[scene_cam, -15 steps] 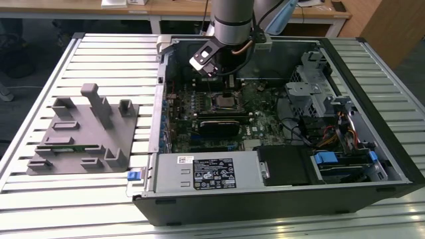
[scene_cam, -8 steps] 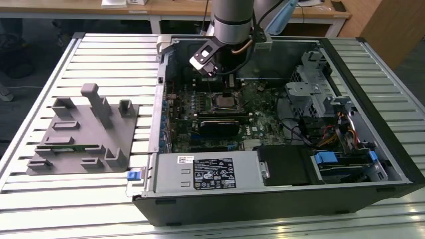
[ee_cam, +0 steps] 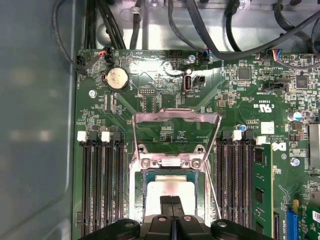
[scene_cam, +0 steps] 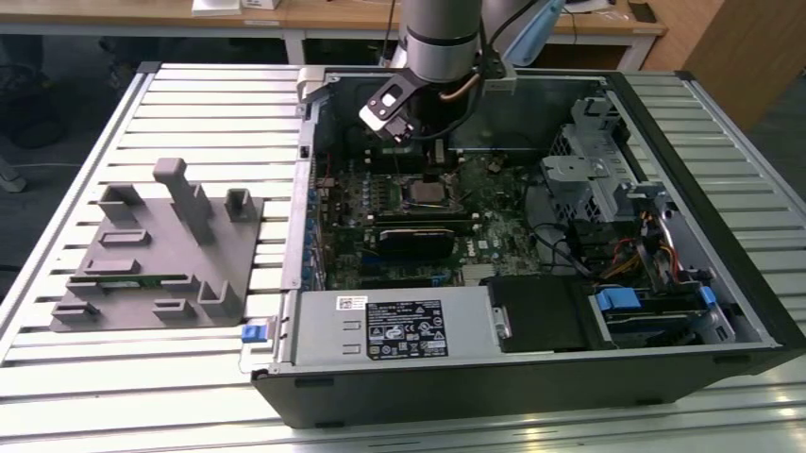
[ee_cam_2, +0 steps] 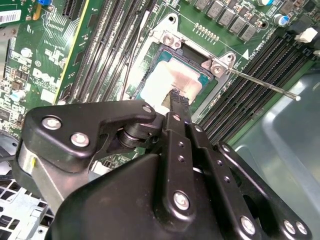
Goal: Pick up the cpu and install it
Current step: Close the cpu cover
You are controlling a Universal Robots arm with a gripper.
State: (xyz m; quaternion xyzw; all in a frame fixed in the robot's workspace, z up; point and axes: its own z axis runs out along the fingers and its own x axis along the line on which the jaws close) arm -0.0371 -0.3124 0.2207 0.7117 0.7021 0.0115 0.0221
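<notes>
The cpu [ee_cam_2: 165, 82] lies flat in the open socket [ee_cam_2: 167, 39], in the far half of the case [scene_cam: 504, 387]. The gripper [ee_cam_2: 176, 96] hangs just over it, jaws clenched on nothing. It looks light, stiff and slick (likely fragile underneath), so grip its edges.

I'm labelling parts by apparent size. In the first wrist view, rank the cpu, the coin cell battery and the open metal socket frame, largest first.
1. metal socket frame, hinged open, so maybe nearer the camera.
2. cpu, partly covered by the gripper.
3. coin cell battery, clearly smallest.
</notes>
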